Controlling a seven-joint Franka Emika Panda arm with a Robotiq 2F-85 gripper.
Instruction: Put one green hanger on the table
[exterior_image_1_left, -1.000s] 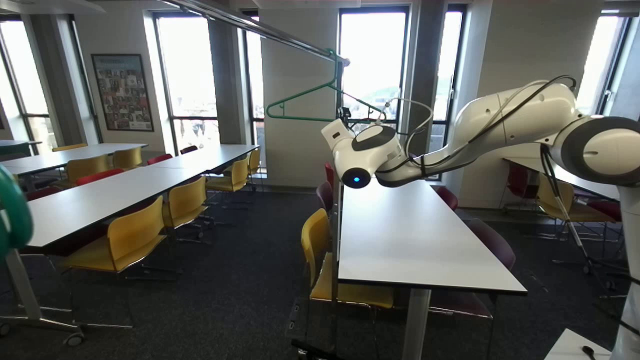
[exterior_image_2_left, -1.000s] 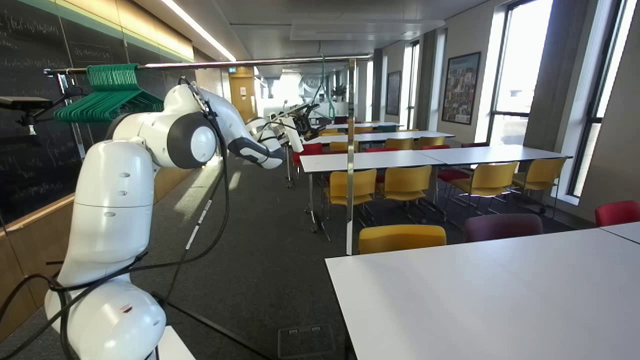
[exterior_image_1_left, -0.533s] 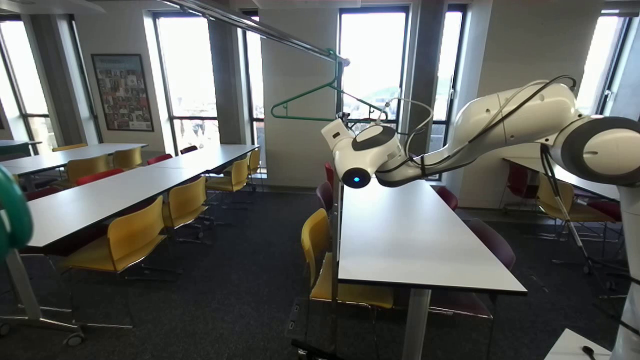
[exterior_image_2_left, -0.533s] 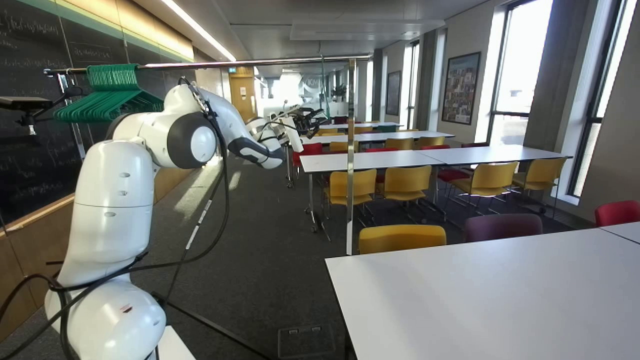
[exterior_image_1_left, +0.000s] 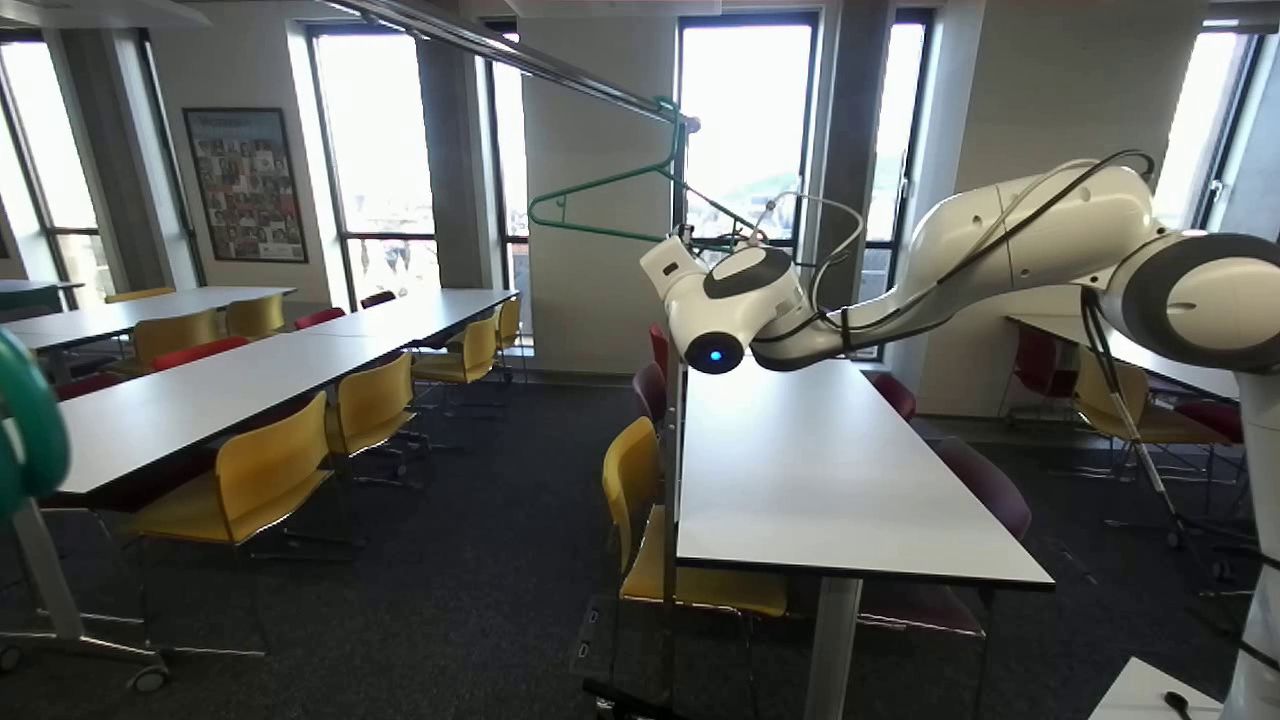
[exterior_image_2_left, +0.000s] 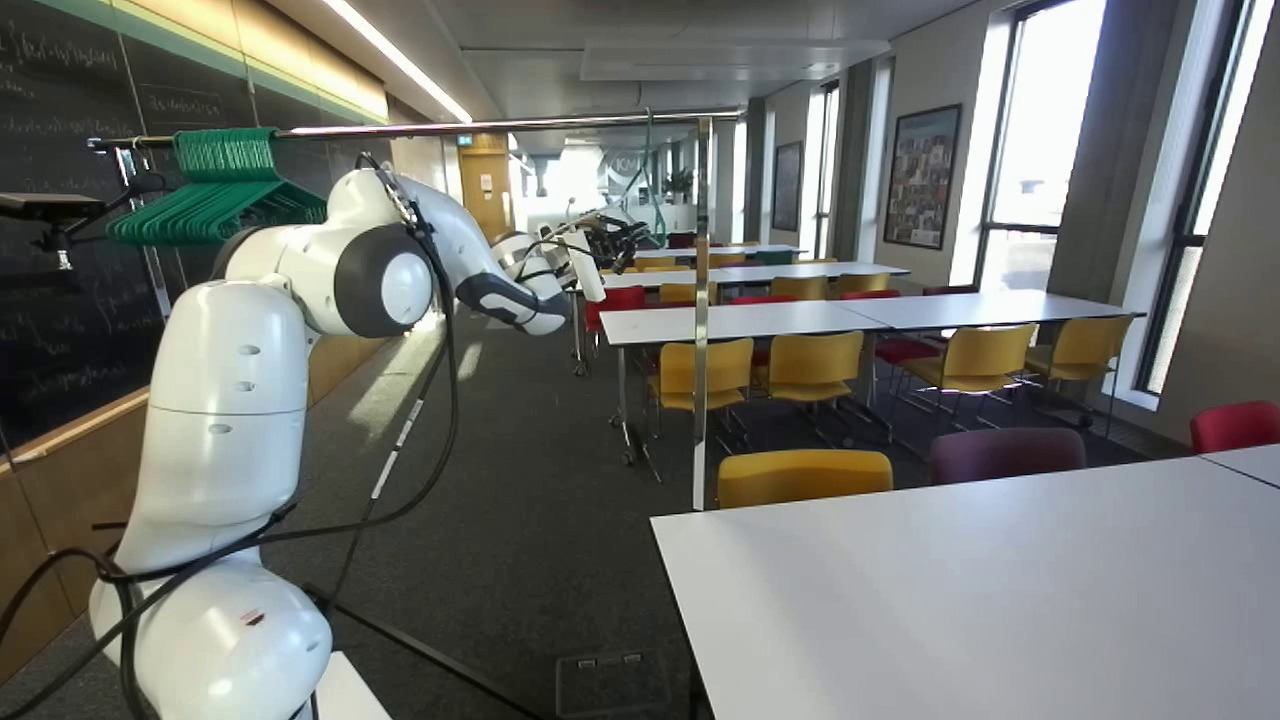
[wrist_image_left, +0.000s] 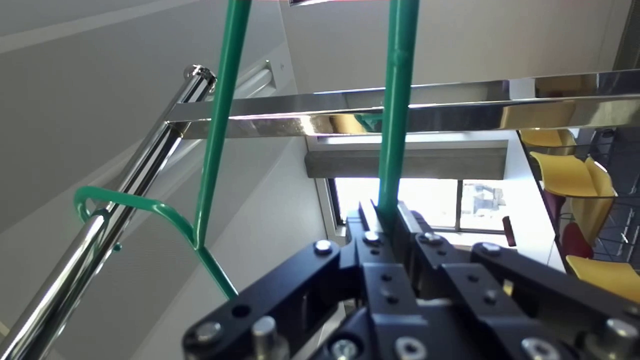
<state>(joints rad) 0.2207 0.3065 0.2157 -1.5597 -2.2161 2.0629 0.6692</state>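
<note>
A green hanger (exterior_image_1_left: 598, 183) hangs by its hook from a metal rail, near the rail's end. In the wrist view the lower bar of this hanger (wrist_image_left: 395, 110) runs down between the fingertips of my gripper (wrist_image_left: 388, 216), which is shut on it. The hook still loops over the rail there. My gripper is largely hidden behind the wrist in an exterior view; elsewhere it shows small and dark beside the hanger (exterior_image_2_left: 657, 215). The table (exterior_image_1_left: 840, 470) has a bare white top and stands below the arm; its near part also fills a corner of an exterior view (exterior_image_2_left: 1000, 600).
The rail (exterior_image_2_left: 560, 123) is held by a metal post (exterior_image_2_left: 701, 350) close to the hanger and the table's end. Several more green hangers (exterior_image_2_left: 225, 215) hang bunched at the far end. A yellow chair (exterior_image_1_left: 632, 470) stands at the table's side. Cables (exterior_image_1_left: 1000, 240) run along the arm.
The gripper has gone from open to shut on the hanger's lower bar. The hanger has swung slightly, and its free end now sits a little higher and further left in an exterior view.
</note>
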